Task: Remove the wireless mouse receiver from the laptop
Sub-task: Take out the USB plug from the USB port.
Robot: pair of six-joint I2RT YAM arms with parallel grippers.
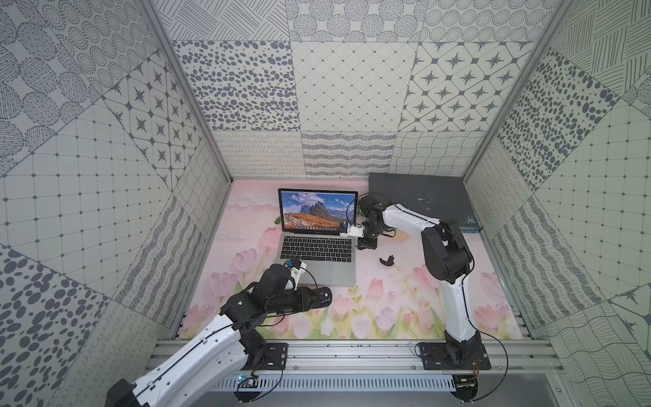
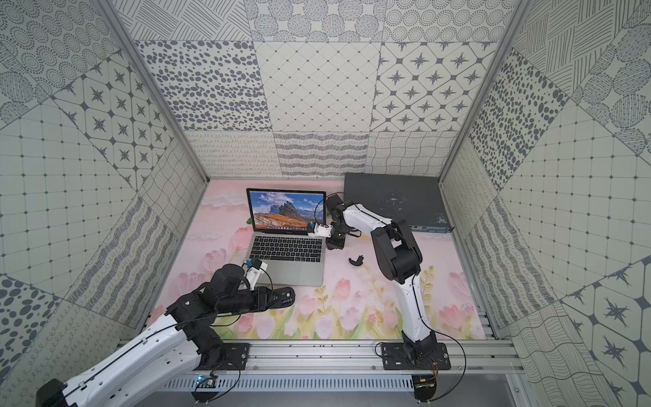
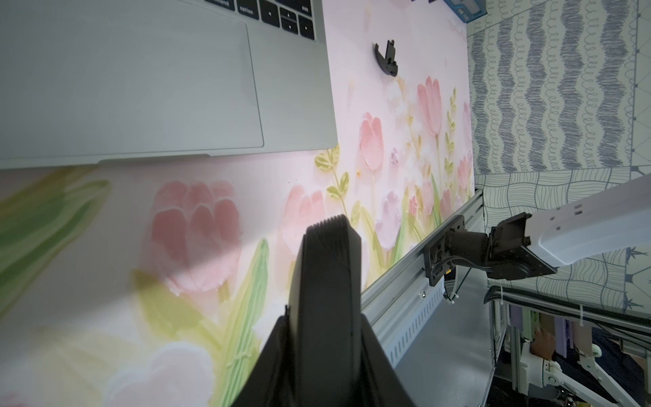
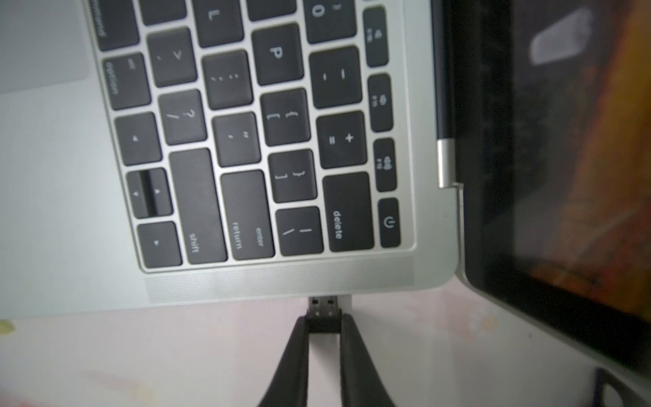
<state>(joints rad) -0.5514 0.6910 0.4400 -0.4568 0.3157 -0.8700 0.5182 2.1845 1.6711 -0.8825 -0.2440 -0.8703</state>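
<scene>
The silver-grey laptop (image 1: 318, 262) (image 2: 289, 265) stands open on the flowered mat, its screen lit with a mountain picture. In the right wrist view, the wireless mouse receiver (image 4: 323, 326) sits at the laptop's (image 4: 70, 211) right side edge. Its metal plug shows between its black cap and that edge. My right gripper (image 4: 323, 317) (image 1: 359, 245) (image 2: 329, 244) is shut on the cap, one finger on each side. My left gripper (image 3: 329, 229) (image 1: 326, 294) (image 2: 287, 293) holds a black mouse over the mat, in front of the trackpad (image 3: 141, 88).
A small black plastic piece (image 1: 386, 260) (image 2: 356, 260) (image 3: 386, 60) lies on the mat to the right of the laptop. A flat dark grey box (image 1: 419, 197) (image 2: 391, 193) fills the back right corner. Patterned walls close in three sides, and a metal rail (image 1: 352, 352) runs along the front.
</scene>
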